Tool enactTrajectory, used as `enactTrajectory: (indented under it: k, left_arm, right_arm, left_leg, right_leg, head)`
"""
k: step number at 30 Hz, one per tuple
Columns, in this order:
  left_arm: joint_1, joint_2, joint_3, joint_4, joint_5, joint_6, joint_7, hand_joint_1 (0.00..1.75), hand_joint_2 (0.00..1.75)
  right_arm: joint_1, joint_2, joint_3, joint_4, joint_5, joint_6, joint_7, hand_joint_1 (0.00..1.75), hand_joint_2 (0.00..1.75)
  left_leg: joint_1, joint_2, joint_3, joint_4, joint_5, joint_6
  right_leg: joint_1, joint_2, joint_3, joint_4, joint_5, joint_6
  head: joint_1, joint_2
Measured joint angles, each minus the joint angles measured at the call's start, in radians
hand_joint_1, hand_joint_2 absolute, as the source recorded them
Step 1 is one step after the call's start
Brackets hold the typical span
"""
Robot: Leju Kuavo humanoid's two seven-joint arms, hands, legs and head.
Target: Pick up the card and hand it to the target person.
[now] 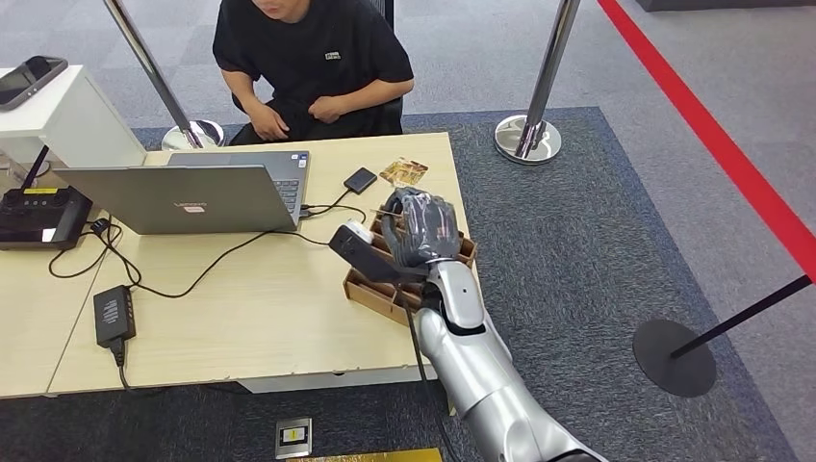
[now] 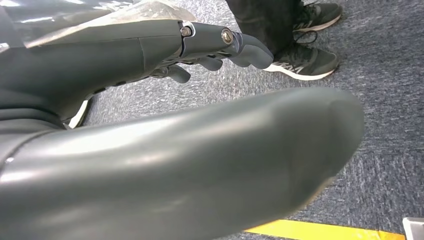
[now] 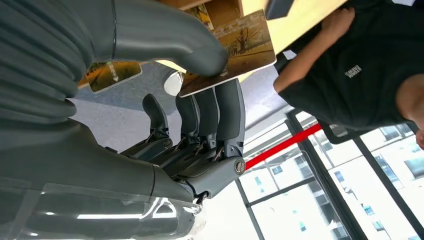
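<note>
My right hand [image 1: 420,228] hovers over a brown card box [image 1: 370,294] at the table's right edge. In the right wrist view the thumb and fingers [image 3: 220,107] pinch a card [image 3: 242,45] with a yellowish tree picture. Another card [image 3: 107,75] lies behind the thumb. More picture cards [image 1: 404,172] lie on the table beyond the hand. The person [image 1: 313,58] in a black shirt sits at the table's far side, also seen in the right wrist view as the black shirt [image 3: 365,75]. My left hand [image 2: 210,47] hangs over the carpet, fingers loose and holding nothing.
An open laptop [image 1: 192,197] stands mid-table, with a small black device [image 1: 360,180], trailing cables and a power adapter [image 1: 114,315] around it. A black machine [image 1: 38,217] sits at the left edge. Stanchion posts [image 1: 527,135] stand on the carpet. A person's shoes [image 2: 300,60] stand near my left hand.
</note>
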Motion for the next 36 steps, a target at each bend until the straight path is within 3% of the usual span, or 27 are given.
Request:
enactTrajectory:
  k: [14,36]
  left_arm:
    - [-0.001,0.0,0.0,0.0,-0.002,0.002,0.001,0.0,0.0]
    - [-0.003,-0.001,0.0,0.0,-0.01,0.003,0.02,0.0,0.0]
  right_arm:
    - [0.007,0.002,0.016,-0.088,-0.05,0.024,-0.023,1.26,1.75]
    - [-0.082,0.026,0.018,0.027,-0.057,0.011,-0.017,1.27,1.75]
  left_leg:
    - [0.0,0.0,0.0,0.0,0.0,0.0]
    - [0.0,0.0,0.0,0.0,0.0,0.0]
  right_leg:
    - [0.0,0.0,0.0,0.0,0.0,0.0]
    - [0.0,0.0,0.0,0.0,0.0,0.0]
  head:
    - [0.0,0.0]
    - [0.0,0.0]
